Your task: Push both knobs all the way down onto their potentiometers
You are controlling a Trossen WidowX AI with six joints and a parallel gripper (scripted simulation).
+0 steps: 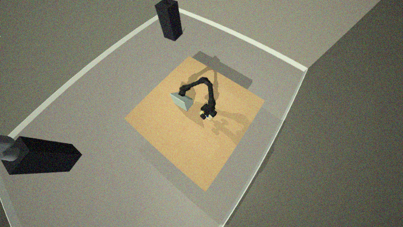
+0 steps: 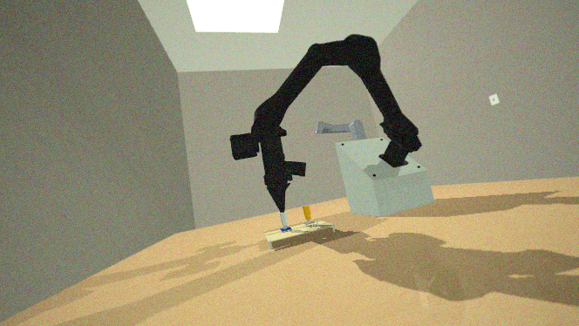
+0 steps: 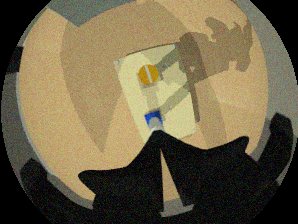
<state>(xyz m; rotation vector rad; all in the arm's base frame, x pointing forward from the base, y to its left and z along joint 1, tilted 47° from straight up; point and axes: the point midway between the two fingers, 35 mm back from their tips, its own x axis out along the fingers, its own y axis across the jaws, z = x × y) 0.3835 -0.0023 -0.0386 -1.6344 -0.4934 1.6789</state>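
The pale yellow circuit board (image 2: 276, 236) (image 3: 181, 123) stands on short legs. A light grey knob (image 2: 283, 220) (image 3: 155, 123) stands above a blue potentiometer (image 2: 286, 229) (image 3: 149, 118). An orange knob (image 2: 307, 213) (image 3: 143, 75) with a white line on top stands upright at the board's other end, nearer the arm's base. My gripper (image 2: 283, 212) (image 3: 157, 133) is shut with nothing between its fingers. Its tips are at the top of the light grey knob, seemingly touching it. They partly hide that knob in the wrist view. I cannot tell how far down either knob sits.
The pale green arm base (image 1: 181, 102) (image 2: 404, 192) stands beyond the orange knob's end of the board. The wooden table top (image 1: 179, 142) (image 2: 305, 288) carries shadows of the arm. A grey arm-like object (image 2: 337, 128) shows behind the base.
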